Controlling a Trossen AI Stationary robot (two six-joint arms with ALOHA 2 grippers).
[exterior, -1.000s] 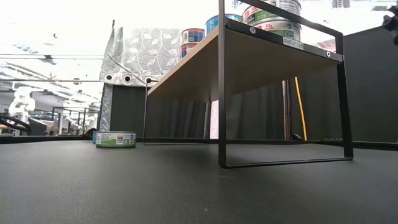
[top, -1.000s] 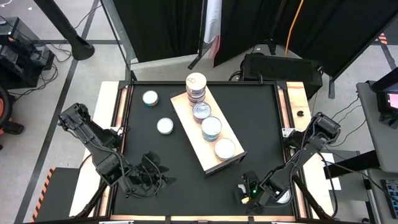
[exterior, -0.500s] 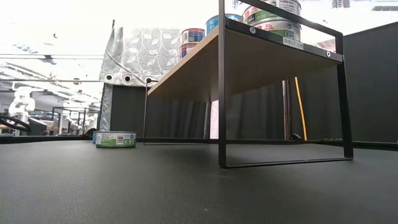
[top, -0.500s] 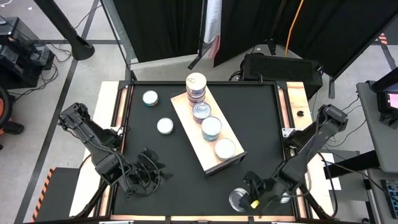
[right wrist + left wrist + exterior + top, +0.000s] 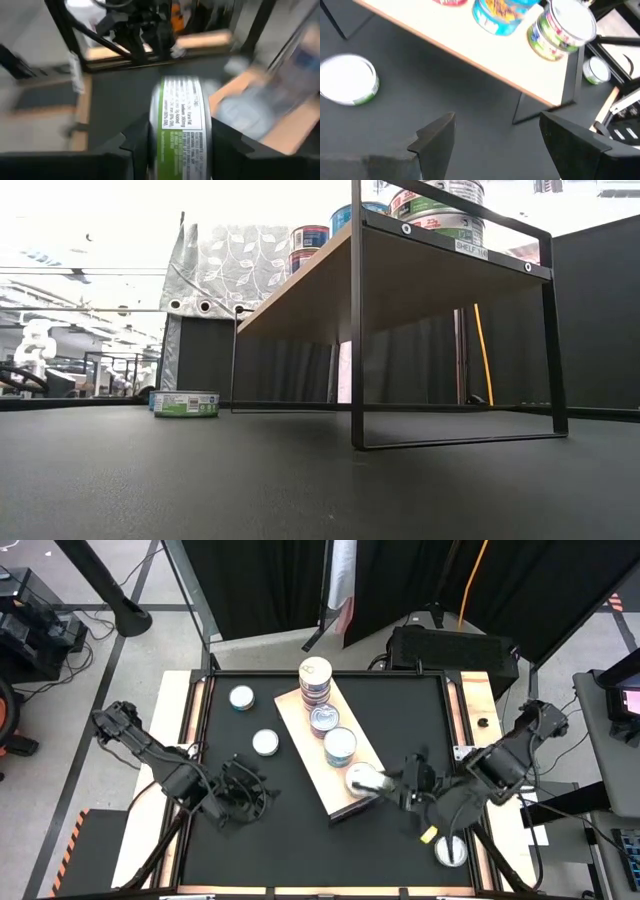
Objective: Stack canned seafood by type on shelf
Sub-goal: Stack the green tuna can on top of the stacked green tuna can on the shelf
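The pale wood shelf stands raised on a black frame, running diagonally across the table's middle. On it are a stack of tins at the far end, then more stacked tins. My right gripper is shut on a green-and-white labelled tin over the shelf's near end. Two loose tins rest flat on the black tabletop. My left gripper is open and empty, low over the table left of the shelf; its wrist view shows the fingers apart. My right gripper pinches the tin's round side wall between its two fingers, one finger on each side. The fingers come from the table's near right, slanting toward the shelf. The tin is held over the shelf's near end; whether it touches anything below, I cannot tell.
One more tin lies just inside the table's right near corner. A loose tin shows to the left of the shelf in the low view and in the left wrist view. Black curtains and stands lie behind the table.
My right gripper has carried the green-labelled tin from the table's near edge, up and toward the far left, to above the shelf's near end. My left gripper has shifted a little toward the far edge and the shelf.
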